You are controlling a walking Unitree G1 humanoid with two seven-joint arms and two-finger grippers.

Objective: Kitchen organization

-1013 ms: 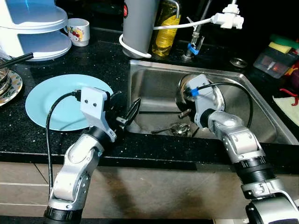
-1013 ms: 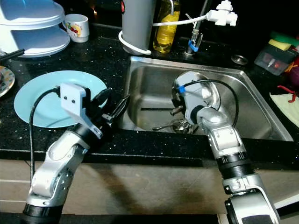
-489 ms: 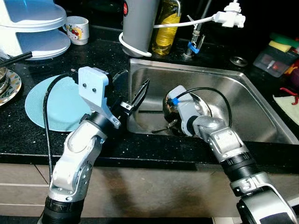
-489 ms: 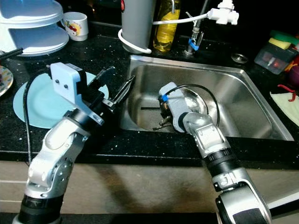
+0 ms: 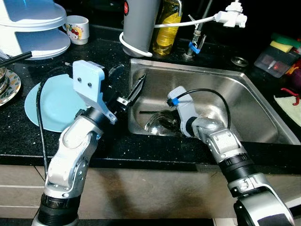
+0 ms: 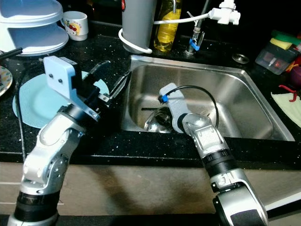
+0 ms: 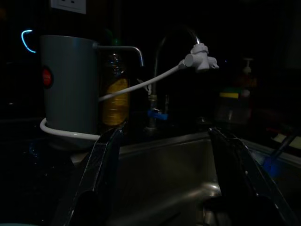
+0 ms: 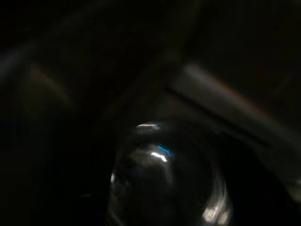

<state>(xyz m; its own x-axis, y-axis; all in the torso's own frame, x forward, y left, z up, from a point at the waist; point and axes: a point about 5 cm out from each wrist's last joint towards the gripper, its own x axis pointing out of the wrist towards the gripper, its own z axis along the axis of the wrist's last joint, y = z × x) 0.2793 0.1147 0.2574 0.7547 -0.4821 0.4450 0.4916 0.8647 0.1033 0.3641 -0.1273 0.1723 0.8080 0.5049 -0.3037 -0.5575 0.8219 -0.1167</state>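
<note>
I'm looking down at a black speckled countertop (image 5: 94, 49) with a stainless sink (image 5: 244, 101) set into the middle of the frame, a tap hose fitting (image 5: 230, 14) and a yellow soap bottle (image 5: 167, 28) along the top edge. At the left centre lies a light blue plate (image 5: 51, 106), flat on the counter beside the basin, which I take as a landing spot for washed things. My left gripper (image 5: 126, 92) hovers over the sink's left rim with its fingers spread wide and empty; in its wrist view the two fingers (image 7: 101, 169) frame the tap and its white hose fitting, so I judge it is waiting to receive. My right gripper (image 6: 162, 120) reaches down into the lower left of the basin, right against a shiny metal bowl (image 5: 160, 125). Its wrist view is dark, with the bowl (image 8: 164, 179) close below. I cannot tell whether its fingers are closed on the bowl.
</note>
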